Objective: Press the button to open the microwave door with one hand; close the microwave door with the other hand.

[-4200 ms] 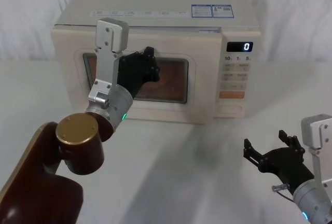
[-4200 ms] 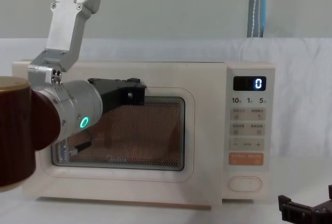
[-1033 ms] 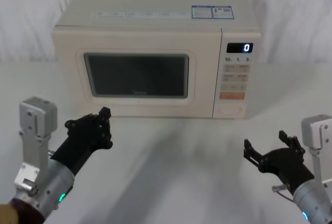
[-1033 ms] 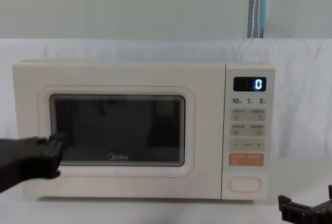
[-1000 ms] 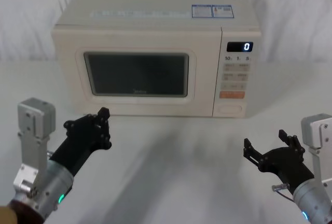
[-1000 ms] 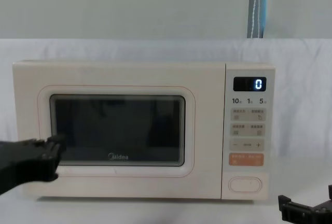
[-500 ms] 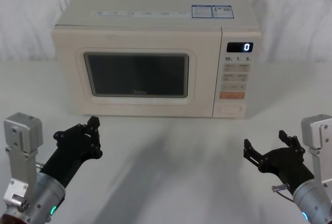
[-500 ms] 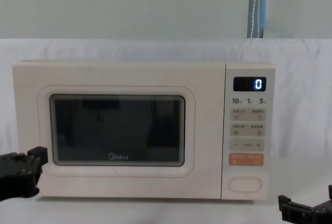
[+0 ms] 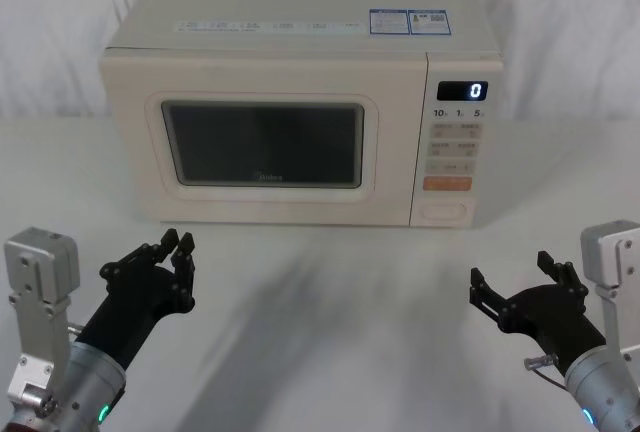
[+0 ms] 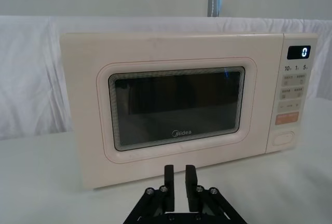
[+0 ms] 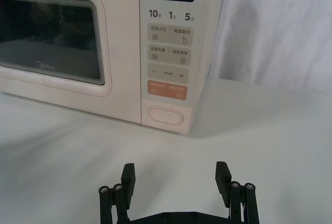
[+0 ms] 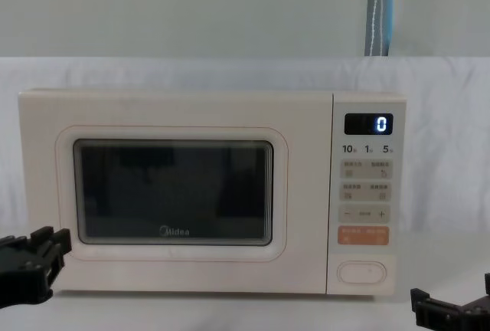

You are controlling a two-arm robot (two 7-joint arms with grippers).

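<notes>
Nearest me, low over the white table [image 9: 330, 332], my left gripper [image 10: 176, 180] rests with fingers nearly together and my right gripper [image 11: 176, 180] spread wide, both well apart from the cream microwave door [image 9: 262, 147], shut flush beside the untouched cream oval button [image 11: 165, 116], so I judge both steps done.

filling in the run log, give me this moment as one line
door: microwave door closed | button untouched | left gripper shut, low before door | right gripper open, low before button

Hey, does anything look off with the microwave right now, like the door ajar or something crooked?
Nothing stands out. The microwave door sits flush and shut, the display reads 0, and both tools rest low on the table, apart from it.
</notes>
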